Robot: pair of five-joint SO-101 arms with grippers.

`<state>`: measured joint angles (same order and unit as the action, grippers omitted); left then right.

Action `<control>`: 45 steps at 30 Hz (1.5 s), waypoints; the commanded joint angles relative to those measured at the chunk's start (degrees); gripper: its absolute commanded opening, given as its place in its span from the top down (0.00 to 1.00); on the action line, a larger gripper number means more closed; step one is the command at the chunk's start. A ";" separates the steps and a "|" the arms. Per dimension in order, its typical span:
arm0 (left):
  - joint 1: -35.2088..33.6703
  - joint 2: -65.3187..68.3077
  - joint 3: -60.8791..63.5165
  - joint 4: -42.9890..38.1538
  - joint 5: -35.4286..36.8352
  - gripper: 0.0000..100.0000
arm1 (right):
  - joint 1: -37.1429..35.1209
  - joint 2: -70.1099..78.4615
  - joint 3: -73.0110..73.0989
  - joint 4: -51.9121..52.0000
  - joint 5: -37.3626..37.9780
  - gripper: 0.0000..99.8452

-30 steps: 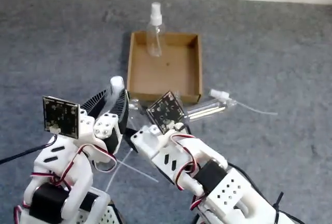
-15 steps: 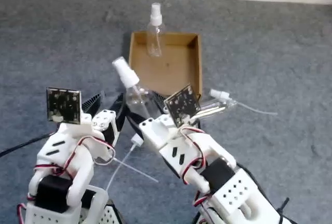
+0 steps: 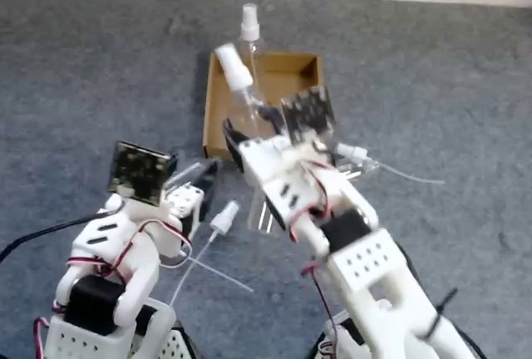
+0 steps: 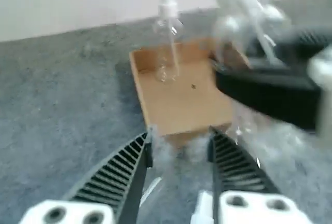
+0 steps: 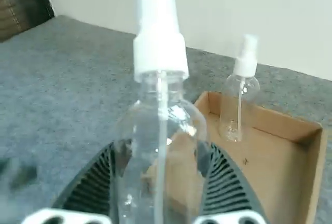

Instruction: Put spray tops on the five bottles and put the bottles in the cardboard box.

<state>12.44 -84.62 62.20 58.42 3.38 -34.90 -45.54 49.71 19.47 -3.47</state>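
clear bottle (image 5: 158, 105) clamped between right gripper (image 5: 162, 156) fingers

Capped clear bottle (image 3: 247, 97) tilted by the cardboard box (image 3: 287, 76).

Both arms are built of white plastic shells. The left arm (image 3: 112, 247) and the right arm (image 3: 287, 184) carry black servo blocks (image 3: 91, 305) and panels (image 3: 370, 261) dotted with rows of small holes. Thin red, black and white wires (image 3: 160, 237) loop over the joints. Each wrist bears a dark square circuit board (image 3: 141, 174). The left gripper (image 4: 179, 149) and the right gripper (image 5: 161, 154) have black ribbed fingers on white bases.
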 commanded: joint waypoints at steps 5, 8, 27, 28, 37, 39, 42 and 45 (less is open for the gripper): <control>4.35 0.31 0.57 -3.25 -1.76 0.68 | -0.31 12.88 -20.62 8.92 -5.98 1.00; 1.98 0.40 3.47 -9.23 -0.53 0.68 | -2.42 13.41 -24.66 13.85 -6.33 1.00; -1.54 0.40 10.15 -18.81 -0.09 0.68 | -4.35 -0.13 -26.68 30.90 -1.67 1.00; -1.63 0.40 10.15 -18.81 -0.09 0.68 | -3.56 -0.48 -26.68 31.43 -1.58 1.00; -6.46 0.40 10.59 -21.27 -0.09 0.68 | 3.21 -1.71 -26.42 31.78 -1.32 1.00; -6.46 0.40 10.59 -21.27 0.09 0.68 | 4.62 -1.63 -26.51 31.43 -1.14 1.00; -6.46 -0.22 10.59 -21.54 0.26 0.68 | 5.76 -1.63 -26.24 31.43 0.70 1.00; -6.46 -0.22 10.95 -21.54 0.26 0.68 | 6.55 -1.63 -26.15 31.43 0.97 1.00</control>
<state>6.55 -84.35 73.19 38.29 3.03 -29.89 -45.45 27.12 51.03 -3.47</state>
